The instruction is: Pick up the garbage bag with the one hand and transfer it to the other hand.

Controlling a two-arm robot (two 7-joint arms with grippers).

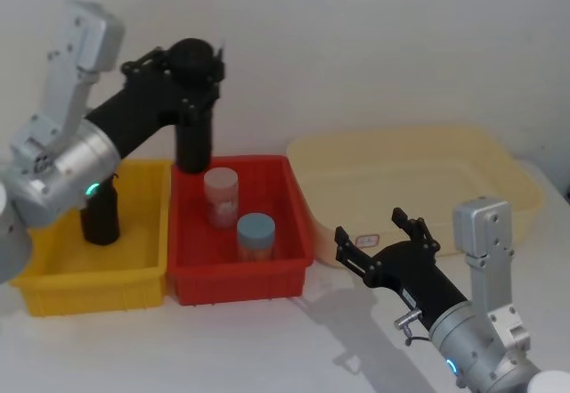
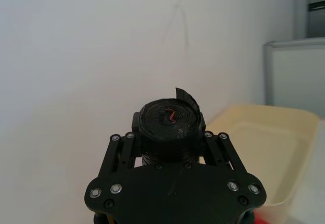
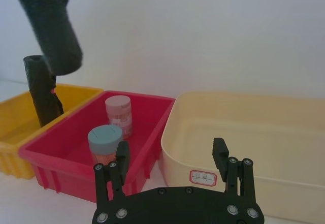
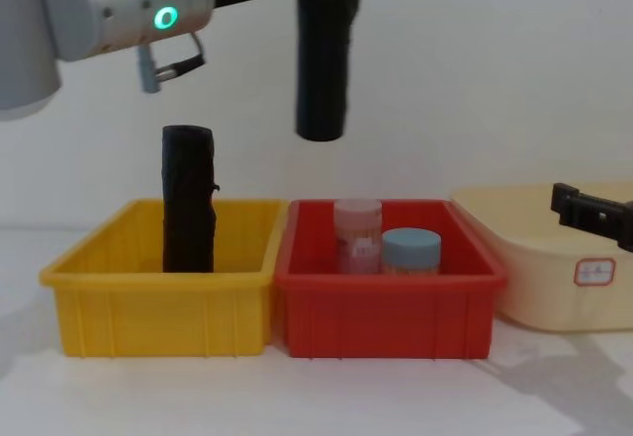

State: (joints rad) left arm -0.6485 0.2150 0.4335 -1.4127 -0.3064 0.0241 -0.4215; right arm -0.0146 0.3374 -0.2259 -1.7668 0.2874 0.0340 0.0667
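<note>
The garbage bag, a thick black roll, hangs upright in the air above the back left corner of the red bin. My left gripper is shut on its top end. From the left wrist, the roll's top sits between the closed fingers. In the chest view the roll hangs well above the bins. My right gripper is low at the right, in front of the cream tub, open and holding nothing.
Another black roll stands in the yellow bin. The red bin holds a pink-lidded jar and a blue-lidded jar. A large cream tub lies at the right, with a white wall behind.
</note>
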